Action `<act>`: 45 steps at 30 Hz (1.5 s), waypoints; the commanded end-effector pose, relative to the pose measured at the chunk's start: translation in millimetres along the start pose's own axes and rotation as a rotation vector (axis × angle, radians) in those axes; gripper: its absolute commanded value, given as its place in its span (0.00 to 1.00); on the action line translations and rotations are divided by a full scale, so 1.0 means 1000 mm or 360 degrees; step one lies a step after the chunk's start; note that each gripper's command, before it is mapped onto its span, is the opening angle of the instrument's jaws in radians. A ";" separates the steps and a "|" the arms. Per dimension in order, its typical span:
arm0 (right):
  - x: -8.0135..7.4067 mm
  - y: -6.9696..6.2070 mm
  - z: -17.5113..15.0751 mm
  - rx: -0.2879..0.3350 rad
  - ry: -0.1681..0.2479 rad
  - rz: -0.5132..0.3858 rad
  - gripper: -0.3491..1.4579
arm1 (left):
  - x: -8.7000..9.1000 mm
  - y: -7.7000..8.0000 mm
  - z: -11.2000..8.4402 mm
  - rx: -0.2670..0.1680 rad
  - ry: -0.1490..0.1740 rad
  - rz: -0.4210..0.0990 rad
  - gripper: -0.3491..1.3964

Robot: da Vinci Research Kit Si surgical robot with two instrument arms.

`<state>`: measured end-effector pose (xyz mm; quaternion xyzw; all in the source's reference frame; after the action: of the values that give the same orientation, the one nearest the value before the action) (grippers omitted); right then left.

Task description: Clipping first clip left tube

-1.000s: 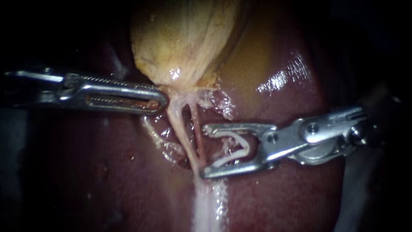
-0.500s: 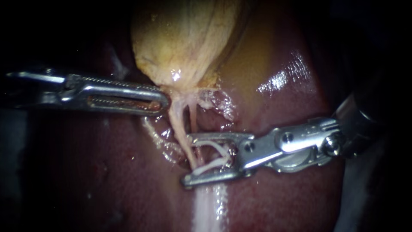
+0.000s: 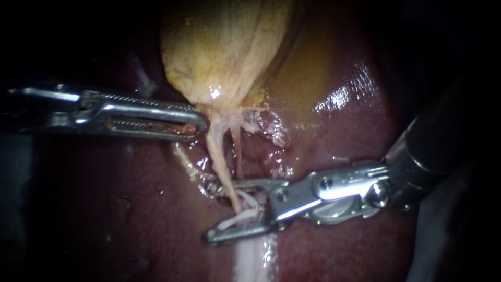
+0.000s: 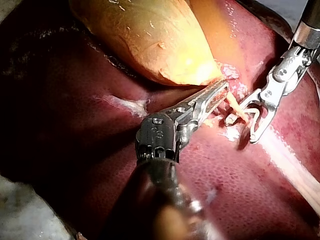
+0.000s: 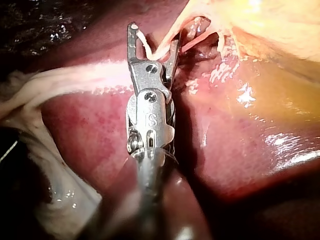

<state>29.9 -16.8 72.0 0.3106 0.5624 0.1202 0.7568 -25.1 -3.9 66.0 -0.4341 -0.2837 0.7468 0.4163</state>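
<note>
The yellow gallbladder [image 3: 224,47] lies at the far side, on the dark red liver [image 3: 130,209]. From its thin end two tubes run toward the near side. The left tube [image 3: 219,156] is pale and thick. The right tube [image 3: 239,151] is thin and sits just beside it. My right instrument [image 3: 207,210] comes in from the right. Its jaws are spread wide and hold a white clip [image 3: 237,219] between them. The clip is still open. The left tube goes down between these jaws and into the clip, near the spot where the two tubes meet. I cannot tell if the right tube is inside the clip too. My left instrument [image 3: 200,122] comes in from the left. Its tip touches the thin end of the gallbladder, at the top of the left tube. Its jaws lie close together, but I cannot tell if they pinch anything.
</note>
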 end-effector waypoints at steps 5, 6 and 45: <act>-0.0006 0.0000 0.0011 0.0014 -0.0004 0.0012 0.47 | 0.0000 0.0000 0.0001 0.0001 0.0000 0.0000 0.00; -0.0006 0.0000 0.0013 0.0014 -0.0004 0.0011 0.47 | 0.0000 0.0000 0.0001 0.0001 0.0000 0.0000 0.00; -0.0020 0.0010 -0.0005 0.0053 -0.0102 0.0193 0.00 | 0.0000 -0.0001 0.0002 0.0001 0.0000 0.0000 0.00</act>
<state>29.0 -16.9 74.0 0.3607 0.5197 0.1466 0.7604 -25.2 -3.9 66.2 -0.4338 -0.2832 0.7470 0.4167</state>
